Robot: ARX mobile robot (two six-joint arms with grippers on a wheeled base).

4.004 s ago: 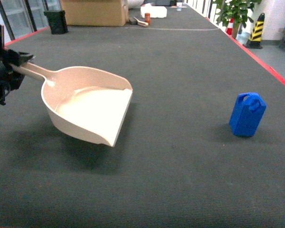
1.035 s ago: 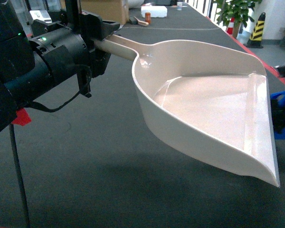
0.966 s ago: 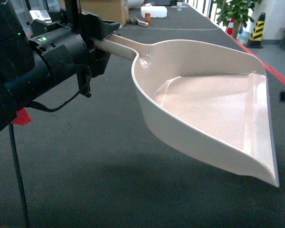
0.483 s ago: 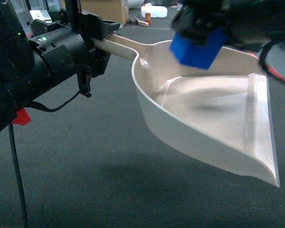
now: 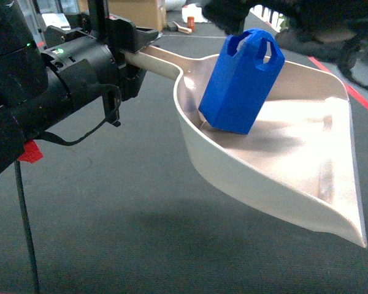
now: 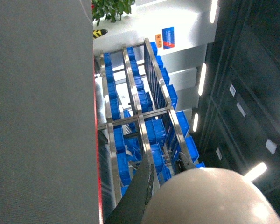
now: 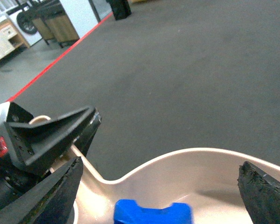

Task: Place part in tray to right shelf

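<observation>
In the pale beige plastic dustpan-shaped tray (image 5: 282, 147), held up above the dark grey tabletop (image 5: 141, 214), sits the small bright-blue plastic jerrycan-shaped part (image 5: 240, 82), tilted, lower edge on the tray floor near the back wall, handle hole up toward 12 o'clock. Right pincer (image 7: 158, 186) spread wide over it: the right wrist view shows two dark fingers (image 7: 51, 196) well apart with the part's top between them, touching neither. In the head view it is only a dark blur at 12 to 1 o'clock. Left pincer (image 5: 132, 46) at 10 o'clock, pinching the tray's long handle end. Stainless-steel shelf with large blue crates (image 6: 140, 130) appears only in the left wrist view. Part looks rigid, light, smooth plastic, likely to slide or topple if the tray tips toward its open lip; best hold would be across its flat sides or by the top handle. Tray looks stiff but held far out at the handle, so keep it level
</observation>
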